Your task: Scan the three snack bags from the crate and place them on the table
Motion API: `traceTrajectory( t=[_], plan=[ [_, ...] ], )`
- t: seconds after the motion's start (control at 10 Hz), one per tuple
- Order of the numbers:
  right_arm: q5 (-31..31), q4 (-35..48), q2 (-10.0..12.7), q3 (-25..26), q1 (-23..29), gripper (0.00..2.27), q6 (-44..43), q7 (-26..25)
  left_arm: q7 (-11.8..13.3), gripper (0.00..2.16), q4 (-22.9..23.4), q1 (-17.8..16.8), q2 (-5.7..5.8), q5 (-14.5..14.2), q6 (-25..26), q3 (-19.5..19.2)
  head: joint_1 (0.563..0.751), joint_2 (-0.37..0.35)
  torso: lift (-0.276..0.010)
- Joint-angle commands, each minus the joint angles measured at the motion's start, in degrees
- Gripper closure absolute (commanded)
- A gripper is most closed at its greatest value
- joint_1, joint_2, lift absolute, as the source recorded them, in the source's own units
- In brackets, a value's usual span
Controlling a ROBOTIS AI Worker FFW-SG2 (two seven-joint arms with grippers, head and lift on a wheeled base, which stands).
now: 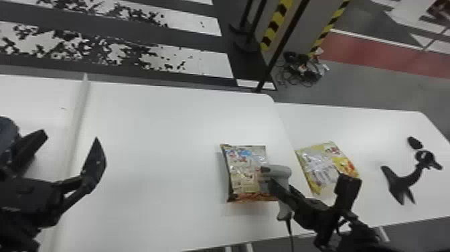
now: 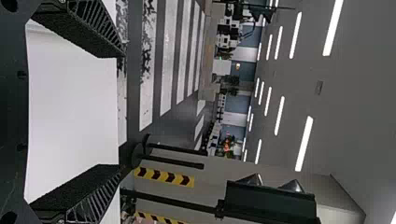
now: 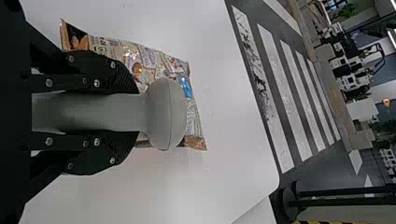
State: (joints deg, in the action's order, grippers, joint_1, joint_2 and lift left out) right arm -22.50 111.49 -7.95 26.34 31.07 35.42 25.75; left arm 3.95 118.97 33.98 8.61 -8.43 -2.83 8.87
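My right gripper (image 1: 279, 189) is shut on the grey scanner (image 1: 280, 171), held over the right edge of a brown and beige snack bag (image 1: 244, 171) lying on the white table. The right wrist view has my right gripper (image 3: 133, 113) clamped around the handle of the scanner (image 3: 166, 114), with the snack bag (image 3: 149, 60) behind it. A yellow snack bag (image 1: 321, 164) lies farther right on the adjoining table. At the left, my left gripper (image 1: 72, 147) stands open with nothing between its fingers; the left wrist view also shows the left gripper (image 2: 112, 112) spread apart.
A black scanner stand (image 1: 403, 182) is on the right-hand table (image 1: 378, 134). The main table (image 1: 160, 134) has a raised pale ridge (image 1: 77, 110) near its left side. The scanner's cable (image 1: 290, 234) hangs over the front edge. Posts and loose cables (image 1: 301, 70) are on the floor beyond.
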Motion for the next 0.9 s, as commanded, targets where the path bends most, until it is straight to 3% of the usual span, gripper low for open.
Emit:
traceTrajectory(
  t=[0.0,0.4,0.8],
  plan=[
    [0.26,-1.46,-0.13,-0.5,-0.57,2.24,-0.66,0.0,0.0,0.02,0.21,0.29,0.09,0.08,-0.02,0.01,0.695,-0.342,-0.062],
    [1.49,-2.51,-0.31,-2.87,-1.45,2.24,-0.48,0.0,0.0,0.02,0.74,0.64,0.18,0.25,-0.02,-0.08,0.695,-0.325,-0.062],
    [0.17,-1.19,-0.66,2.05,-3.38,2.25,0.93,0.79,0.0,0.02,0.65,0.12,0.35,0.17,0.16,-0.08,0.695,-0.335,-0.062]
  ],
)
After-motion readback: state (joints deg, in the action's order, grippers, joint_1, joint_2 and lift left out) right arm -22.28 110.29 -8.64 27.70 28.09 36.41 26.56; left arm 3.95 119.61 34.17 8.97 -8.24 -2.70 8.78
